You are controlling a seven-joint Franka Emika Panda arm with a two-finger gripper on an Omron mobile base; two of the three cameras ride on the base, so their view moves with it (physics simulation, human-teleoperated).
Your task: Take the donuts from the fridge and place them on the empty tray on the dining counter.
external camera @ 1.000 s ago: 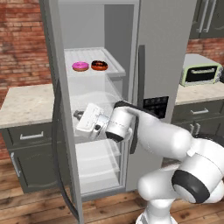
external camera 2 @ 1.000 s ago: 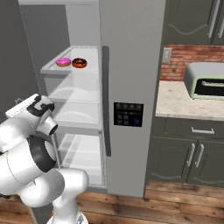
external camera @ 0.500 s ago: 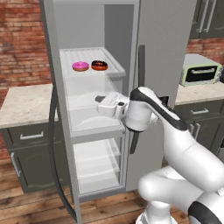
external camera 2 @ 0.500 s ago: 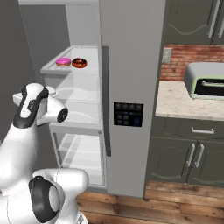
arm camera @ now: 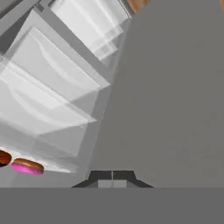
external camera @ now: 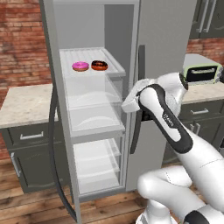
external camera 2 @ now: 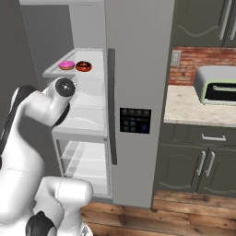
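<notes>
The fridge (external camera: 166, 39) stands with its left door swung open. On its upper glass shelf lie the donuts, a pink one (external camera: 80, 66) and a chocolate one (external camera: 99, 65), side by side; they also appear as pink (external camera 2: 67, 65) and brown (external camera 2: 83, 66). My hand (external camera: 131, 101) hovers at the shut right door's edge, below and to the right of them. In the hand view my gripper (arm camera: 112, 179) is shut on nothing, and the pink donut (arm camera: 27, 166) sits far to one side. The tray and the dining counter are out of view.
The shut door's dark handle (external camera: 139, 96) runs just behind my hand. The open door (external camera: 54, 113) stands to the left. A light green toaster oven (external camera 2: 216, 85) rests on the beige wall counter (external camera 2: 189, 108) at the right, above dark grey cabinets.
My hand has swung right, from in front of the middle shelf to the edge of the shut door. The fingers have stayed shut. The donuts have not moved.
</notes>
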